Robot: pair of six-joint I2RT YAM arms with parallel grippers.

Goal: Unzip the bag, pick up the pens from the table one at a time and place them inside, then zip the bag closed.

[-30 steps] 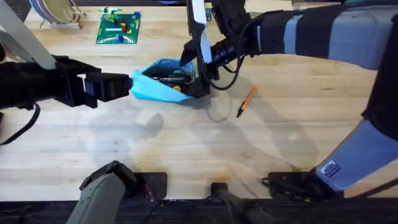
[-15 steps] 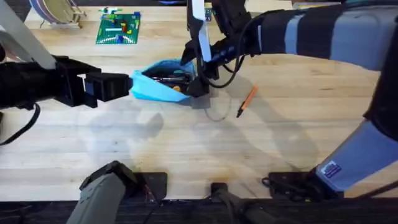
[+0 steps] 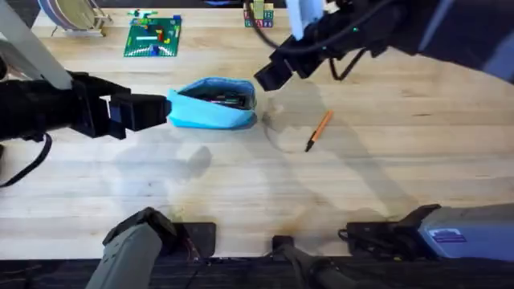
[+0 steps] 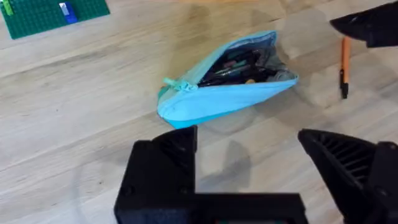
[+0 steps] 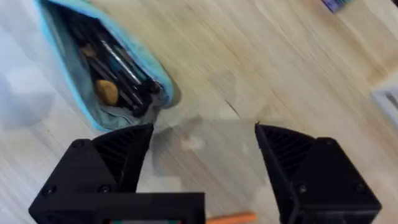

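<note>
Matt blue cloth bag, smooth orange plastic pen, pale grained wood table, matt black plastic fingers.

We see the bag lying on the table, pens inside it, another pen lying to its right.

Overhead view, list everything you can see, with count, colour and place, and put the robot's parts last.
bag: one, light blue, unzipped, mid-table, dark pens inside
pen: one, orange with black tip, on the table right of the bag
baseplate: one, green with small bricks, far left of the table
small blocks: a few, mixed colours, far edge, middle
table: one, light wood
left gripper: black, fingers open, at the bag's left end
right gripper: black, fingers open, raised beyond the bag's right end
</note>
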